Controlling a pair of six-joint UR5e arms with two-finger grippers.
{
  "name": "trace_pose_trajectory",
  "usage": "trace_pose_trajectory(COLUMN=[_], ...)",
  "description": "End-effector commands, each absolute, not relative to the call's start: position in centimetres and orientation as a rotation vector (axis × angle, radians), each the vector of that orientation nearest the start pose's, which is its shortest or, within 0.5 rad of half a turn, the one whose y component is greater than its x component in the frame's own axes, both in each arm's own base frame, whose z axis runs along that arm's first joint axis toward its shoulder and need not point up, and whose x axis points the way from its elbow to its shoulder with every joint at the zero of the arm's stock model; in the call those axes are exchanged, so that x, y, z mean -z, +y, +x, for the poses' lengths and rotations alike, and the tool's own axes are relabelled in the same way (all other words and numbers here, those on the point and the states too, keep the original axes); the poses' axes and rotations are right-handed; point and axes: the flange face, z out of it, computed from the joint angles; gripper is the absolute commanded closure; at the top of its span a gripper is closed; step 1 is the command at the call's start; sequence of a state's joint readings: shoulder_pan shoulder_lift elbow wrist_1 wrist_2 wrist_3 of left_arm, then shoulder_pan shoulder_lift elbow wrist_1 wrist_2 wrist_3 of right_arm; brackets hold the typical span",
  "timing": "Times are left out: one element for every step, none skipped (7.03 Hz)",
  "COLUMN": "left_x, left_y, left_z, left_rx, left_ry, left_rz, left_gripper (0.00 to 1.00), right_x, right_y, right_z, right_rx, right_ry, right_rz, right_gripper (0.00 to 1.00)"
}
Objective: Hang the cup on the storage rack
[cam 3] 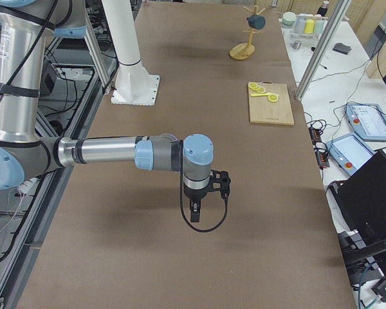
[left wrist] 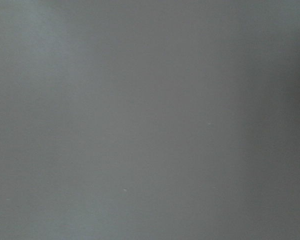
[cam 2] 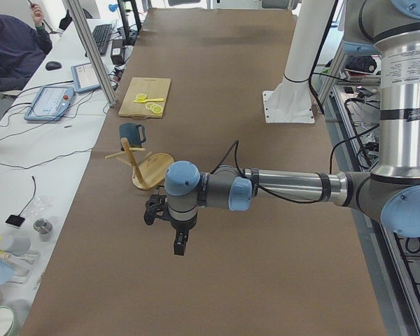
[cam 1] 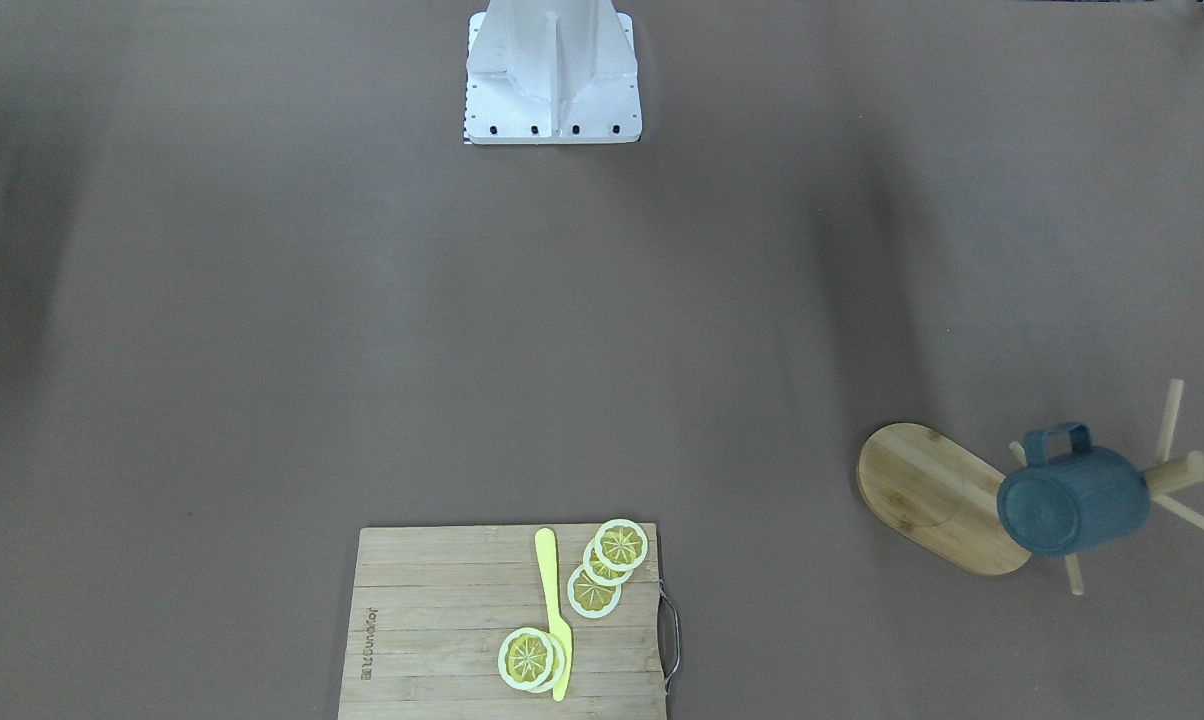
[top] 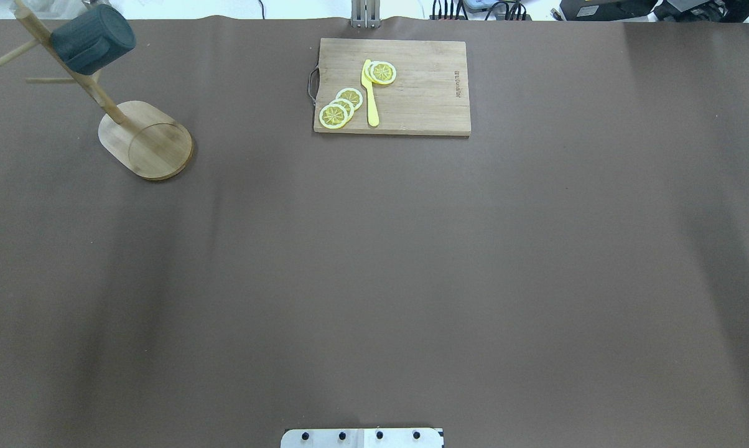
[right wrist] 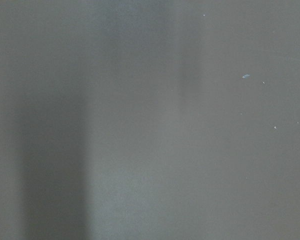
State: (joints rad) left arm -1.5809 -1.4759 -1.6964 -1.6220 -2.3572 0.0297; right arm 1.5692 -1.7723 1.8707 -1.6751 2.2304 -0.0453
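The brown table carries everything. Both arms reach out over its bare ends: the left arm and the right arm, each wrist pointing down. I cannot tell the state of the left gripper or the right gripper (only side views show them). The board lies at the far edge. The rack stands far left. The cup hangs tilted among its pegs, off the table. A yellow knife and lemon slices lie on the board.
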Motion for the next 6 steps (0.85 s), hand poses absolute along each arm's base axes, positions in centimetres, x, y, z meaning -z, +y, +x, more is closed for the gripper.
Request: trace_pose_trajectory(left_x=[-63.27,-63.50,-63.48,-63.47,-63.62,-63.71], left_y=[-45.20,-45.18,-45.11,-45.11,-45.02,-45.01], left_z=[-6.26,-6.26,-6.33,-6.33,-6.40,-6.41], left_rx=[-0.049,-0.047,-0.047,-0.047,-0.044,-0.044], left_ry=[0.869,0.869,0.869,0.869,0.869,0.868], left_rz=[0.088,0.084,0.087,0.087,0.085,0.083], left_gripper=[0.01,0.01,0.01,0.01,0.01,0.01], right_x=[-61.39,-61.50,-61.54,-61.62,-61.52,-61.40], right_y=[-40.84,-40.75,-40.78,-40.71,-40.71,-40.72], right_z=[7.16,7.19,7.21,7.22,7.20,7.14], right_rx=[0.042,0.040,0.043,0.042,0.043,0.043], right_ry=[-0.659,-0.656,-0.653,-0.652,-0.655,-0.662], right_rz=[0.018,0.014,0.017,0.016,0.017,0.019], right_gripper=[0.00,0.00,0.00,0.00,0.00,0.00])
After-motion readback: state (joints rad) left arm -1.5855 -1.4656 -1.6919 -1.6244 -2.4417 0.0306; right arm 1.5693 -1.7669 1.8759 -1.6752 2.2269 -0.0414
